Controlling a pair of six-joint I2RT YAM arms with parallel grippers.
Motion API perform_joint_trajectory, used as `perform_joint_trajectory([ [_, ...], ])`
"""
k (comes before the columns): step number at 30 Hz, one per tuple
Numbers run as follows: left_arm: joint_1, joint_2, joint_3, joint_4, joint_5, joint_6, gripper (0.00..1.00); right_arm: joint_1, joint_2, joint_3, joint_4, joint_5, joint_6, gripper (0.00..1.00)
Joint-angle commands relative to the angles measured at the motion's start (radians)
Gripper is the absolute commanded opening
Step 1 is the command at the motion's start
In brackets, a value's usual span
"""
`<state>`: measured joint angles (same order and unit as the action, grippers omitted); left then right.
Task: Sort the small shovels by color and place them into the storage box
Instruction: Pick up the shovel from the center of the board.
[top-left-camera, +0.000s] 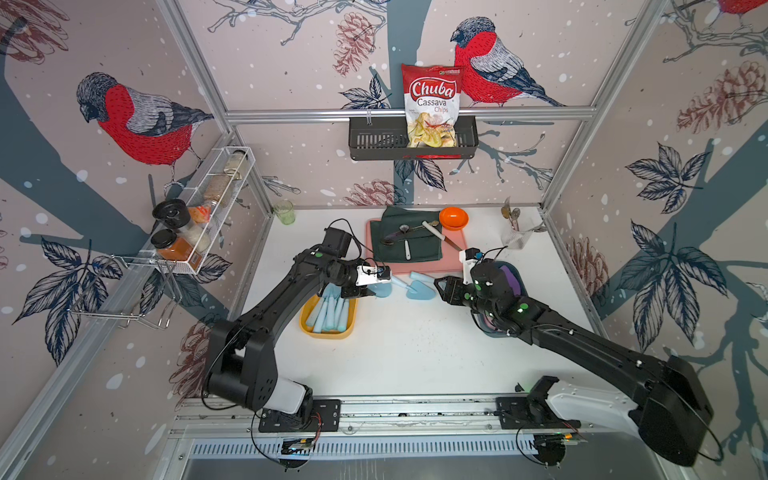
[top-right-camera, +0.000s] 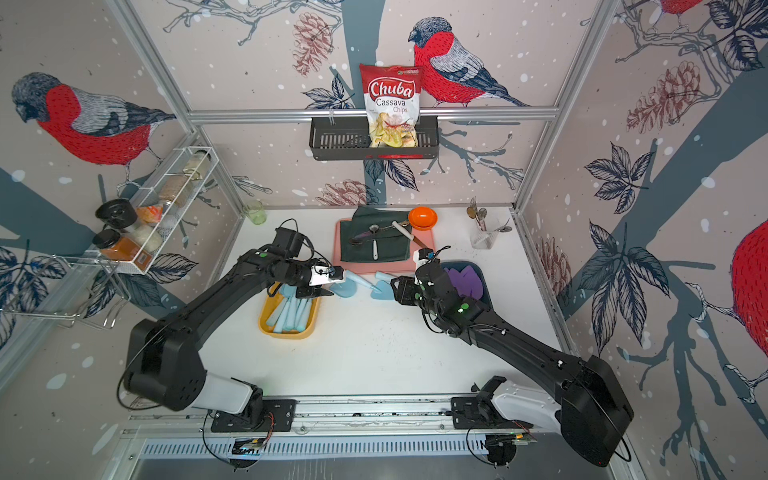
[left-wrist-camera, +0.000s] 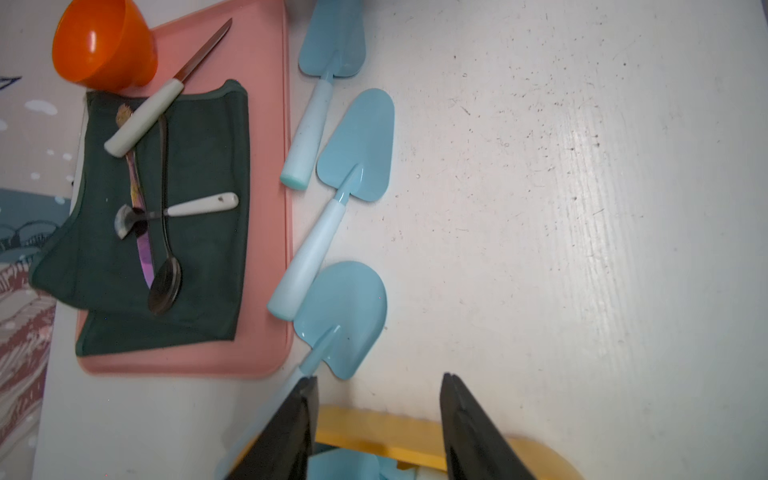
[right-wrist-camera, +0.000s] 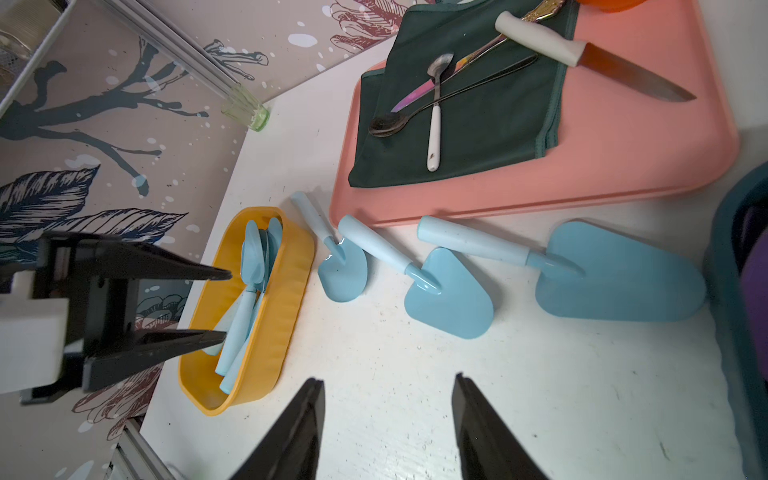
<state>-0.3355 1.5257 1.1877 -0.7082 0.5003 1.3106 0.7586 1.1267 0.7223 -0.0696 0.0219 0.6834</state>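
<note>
Left fingers (top-left-camera: 365, 293): parted to a moderate gap with nothing between them, held above the far end of the yellow box (top-left-camera: 328, 333). That box stood on the bench (top-left-camera: 415, 353) at my left and held a bundle of light blue shovels (top-left-camera: 330, 313), lying lengthwise and overlapping; I could not count them.

Right fingers (top-left-camera: 441, 289): likewise parted and empty, over bare bench, pointing toward the middle of the row described below.

Three loose light blue shovels (right-wrist-camera: 449, 299) lay flat on the bench in a row between my two sets of fingers, along the near edge of the pink tray (right-wrist-camera: 623, 166). Their handles pointed toward the tray and their blades away from it. The one nearest the yellow box lay just beside my left fingers; contact could not be confirmed. The one at the other end lay close to the dark box (top-right-camera: 457, 265) at my right.

The dark box held purple shovels (top-right-camera: 465, 282), partly hidden by my right arm.

The pink tray carried a dark green cloth (right-wrist-camera: 478, 124) with spoons and a white-handled knife (right-wrist-camera: 540, 39) on it
</note>
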Motion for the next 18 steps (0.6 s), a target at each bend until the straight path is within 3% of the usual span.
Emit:
perform_joint_trajectory([
  [1, -0.032, 0.113, 0.123, -0.127, -0.032, 0.2, 0.51, 0.001, -0.037, -0.027, -0.01, 0.028, 0.028, 0.54],
  [10, -0.151, 0.409, 0.403, -0.185, -0.135, 0.228, 0.5, -0.007, -0.145, -0.114, 0.001, 0.014, 0.02, 0.54],
  [18, -0.211, 0.554, 0.486, -0.173, -0.197, 0.213, 0.46, -0.039, -0.258, -0.238, 0.092, -0.128, -0.03, 0.55],
])
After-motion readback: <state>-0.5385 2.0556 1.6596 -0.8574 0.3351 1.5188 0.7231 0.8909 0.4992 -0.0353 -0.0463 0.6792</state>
